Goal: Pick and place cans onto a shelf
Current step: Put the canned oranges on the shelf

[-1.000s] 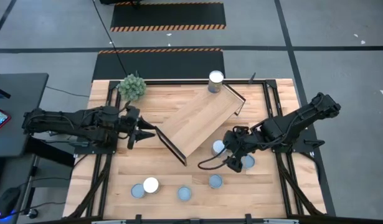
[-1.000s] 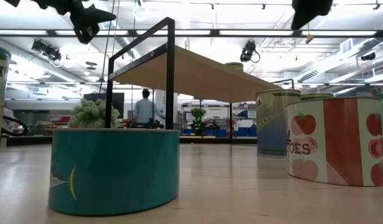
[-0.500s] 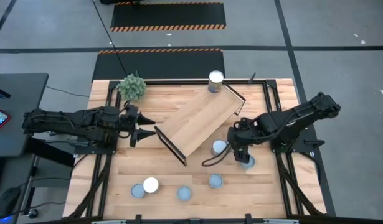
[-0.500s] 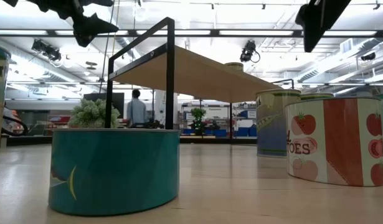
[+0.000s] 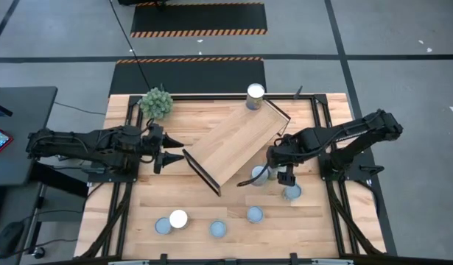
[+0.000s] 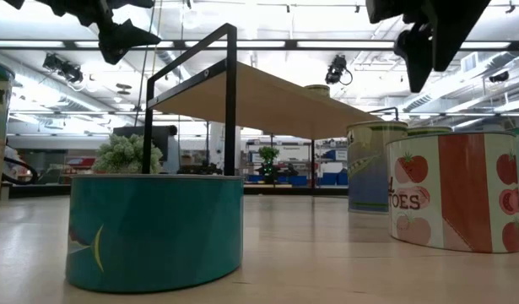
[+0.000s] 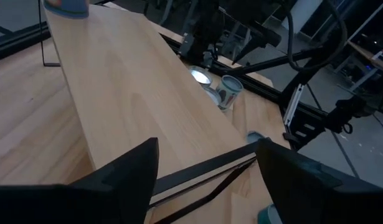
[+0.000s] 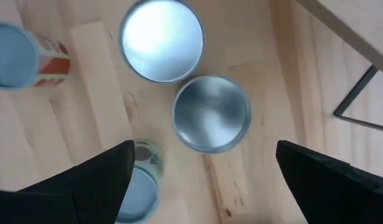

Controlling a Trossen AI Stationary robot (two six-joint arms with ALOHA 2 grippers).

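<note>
Metal tins like these were probably stiff and smooth-sided, so a squeeze across the round wall, low enough to clear the rim, looked like the safest hold; they seemed light enough that a clumsy nudge could tip or skid them. Going left to right: the left gripper (image 5: 169, 150) hung over the table's left side, near the lower end of the shelf (image 5: 233, 143) but not touching it, with its fingers spread and nothing between them. The bushy plant (image 5: 157, 101) sat at the back left corner. Along the front edge were four cans: a grey-topped one (image 5: 162, 225) touching a white-topped one (image 5: 179, 218), then two more (image 5: 218, 229) and (image 5: 255, 214) further right, each on its own. One can (image 5: 255, 94) stood at the far end of the shelf, though whether it rested on the board or just behind it was hard to call. The right gripper (image 5: 276, 163) hovered above the pair by the shelf's right side, fingers wide apart and empty. Its wrist view showed a white-topped can (image 8: 162, 39) almost touching a steel-topped can (image 8: 211, 114), so squeezing one without bumping its neighbour looked tricky.
</note>
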